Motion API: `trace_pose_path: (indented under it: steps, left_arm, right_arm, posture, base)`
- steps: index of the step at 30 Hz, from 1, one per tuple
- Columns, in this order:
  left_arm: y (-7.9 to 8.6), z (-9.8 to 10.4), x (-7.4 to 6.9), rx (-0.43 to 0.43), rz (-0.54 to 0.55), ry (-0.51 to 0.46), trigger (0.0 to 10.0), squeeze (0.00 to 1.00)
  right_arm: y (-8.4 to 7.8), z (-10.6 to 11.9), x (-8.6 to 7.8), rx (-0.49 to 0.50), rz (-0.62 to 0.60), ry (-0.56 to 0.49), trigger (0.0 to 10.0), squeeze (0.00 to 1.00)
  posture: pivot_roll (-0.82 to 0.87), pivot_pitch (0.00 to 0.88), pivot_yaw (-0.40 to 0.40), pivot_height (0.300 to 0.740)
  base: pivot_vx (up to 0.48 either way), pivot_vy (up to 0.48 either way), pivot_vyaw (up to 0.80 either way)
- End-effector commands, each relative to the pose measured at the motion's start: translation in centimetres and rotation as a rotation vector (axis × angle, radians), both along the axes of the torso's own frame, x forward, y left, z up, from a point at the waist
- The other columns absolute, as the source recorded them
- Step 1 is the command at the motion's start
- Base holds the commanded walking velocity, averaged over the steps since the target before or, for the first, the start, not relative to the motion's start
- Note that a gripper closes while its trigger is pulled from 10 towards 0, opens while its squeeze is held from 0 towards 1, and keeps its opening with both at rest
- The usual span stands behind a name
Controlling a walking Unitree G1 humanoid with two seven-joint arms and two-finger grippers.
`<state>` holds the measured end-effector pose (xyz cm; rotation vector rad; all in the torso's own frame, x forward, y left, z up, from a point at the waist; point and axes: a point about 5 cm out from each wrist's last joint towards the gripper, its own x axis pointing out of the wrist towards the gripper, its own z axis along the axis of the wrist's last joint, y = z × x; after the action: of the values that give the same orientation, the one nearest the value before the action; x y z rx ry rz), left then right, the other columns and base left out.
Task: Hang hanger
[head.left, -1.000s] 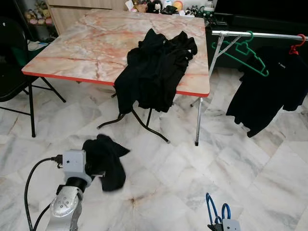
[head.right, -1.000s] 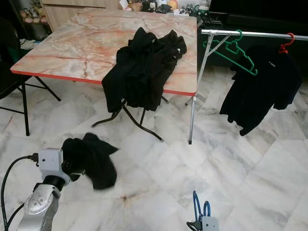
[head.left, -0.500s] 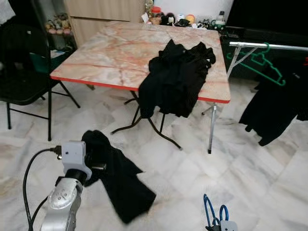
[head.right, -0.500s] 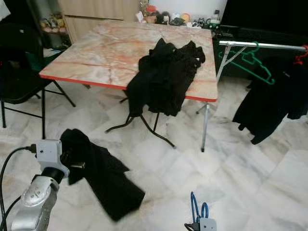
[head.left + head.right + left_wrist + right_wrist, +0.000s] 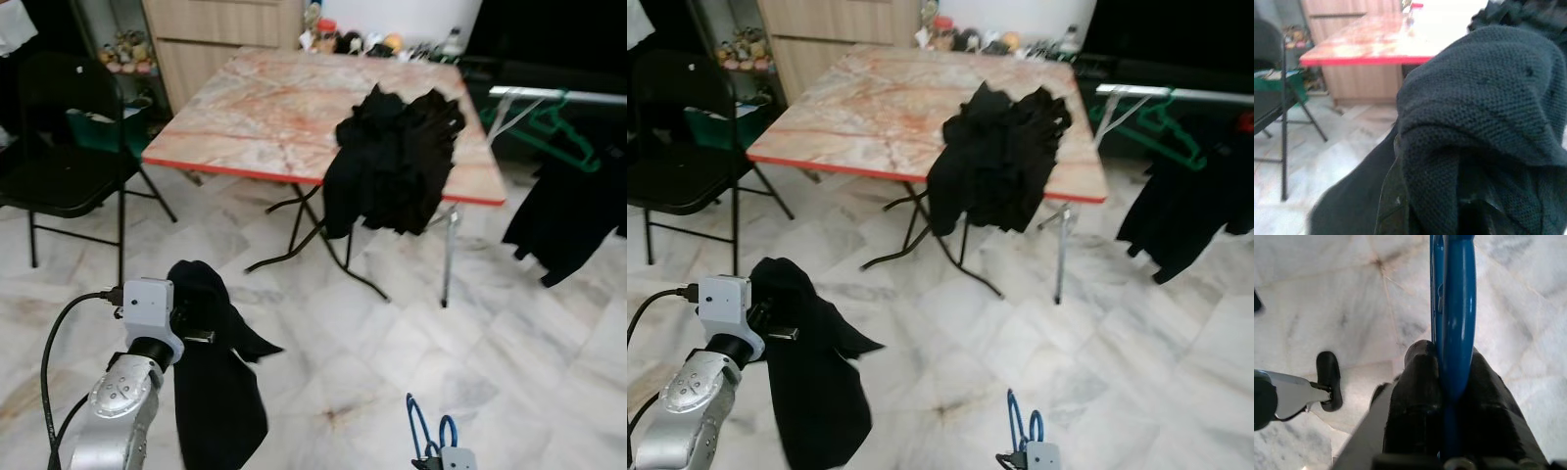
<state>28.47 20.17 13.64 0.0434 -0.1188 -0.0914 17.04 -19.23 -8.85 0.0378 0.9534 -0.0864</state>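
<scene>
My left gripper (image 5: 192, 331) is low at the left, shut on a black garment (image 5: 211, 397). The cloth drapes over the fingers and hangs down towards the marble floor; in the left wrist view the black knit (image 5: 1479, 112) covers them. At the bottom edge, right of centre, my right gripper (image 5: 1448, 382) is shut on a blue hanger (image 5: 424, 439), its black fingers (image 5: 1418, 396) pressed on either side of the blue bar (image 5: 1457, 308). A clothes rail (image 5: 563, 95) stands at the far right, carrying a green hanger (image 5: 560, 125) and a hung black shirt (image 5: 563, 220).
A marble-topped folding table (image 5: 265, 113) with a red edge stands ahead, a heap of black clothes (image 5: 397, 162) hanging over its near right corner. A black folding chair (image 5: 59, 181) is at the left, and a wooden cabinet (image 5: 220, 29) is behind the table.
The whole view has swung, so the table and rail sit further right. The black garment in my left gripper has unfurled from a bunch and now hangs straight down.
</scene>
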Motion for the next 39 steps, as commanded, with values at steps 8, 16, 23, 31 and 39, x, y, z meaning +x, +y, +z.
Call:
trace_pose_path:
  steps: [8,16,23,31,39]
  left_arm:
    - [-1.0,3.1,0.6,-0.033,-0.049,-0.09,10.0,0.0]
    - [-1.0,3.2,0.7,-0.042,-0.036,-0.08,10.0,0.0]
    - [-0.9,3.7,0.7,-0.043,-0.029,-0.089,10.0,0.0]
    - [-2.0,6.0,2.2,-0.016,-0.08,-0.158,10.0,0.0]
    - [-4.8,13.5,6.4,0.052,-0.198,-0.378,10.0,0.0]
  right_arm:
    - [-0.6,-0.1,-0.3,-0.003,-0.022,0.009,10.0,0.0]
    - [-0.6,-0.1,-0.3,-0.005,-0.026,0.016,10.0,0.0]
    - [0.2,-0.3,-0.4,-0.001,-0.013,0.03,10.0,0.0]
    - [0.5,-0.2,-0.3,0.003,-0.019,0.026,10.0,0.0]
    - [-0.1,-0.2,-0.4,-0.005,-0.016,0.033,10.0,0.0]
  posture:
    - [0.09,0.129,-0.016,0.74]
    - [0.09,0.138,-0.012,0.74]
    - [0.09,0.141,-0.014,0.74]
    - [0.1,0.129,-0.014,0.74]
    - [0.14,0.098,-0.006,0.74]
  base:
    - [0.337,0.0,0.0]
    - [0.48,0.0,0.0]
    - [0.48,0.0,0.0]
    - [0.48,0.0,0.0]
    - [0.48,0.0,0.0]
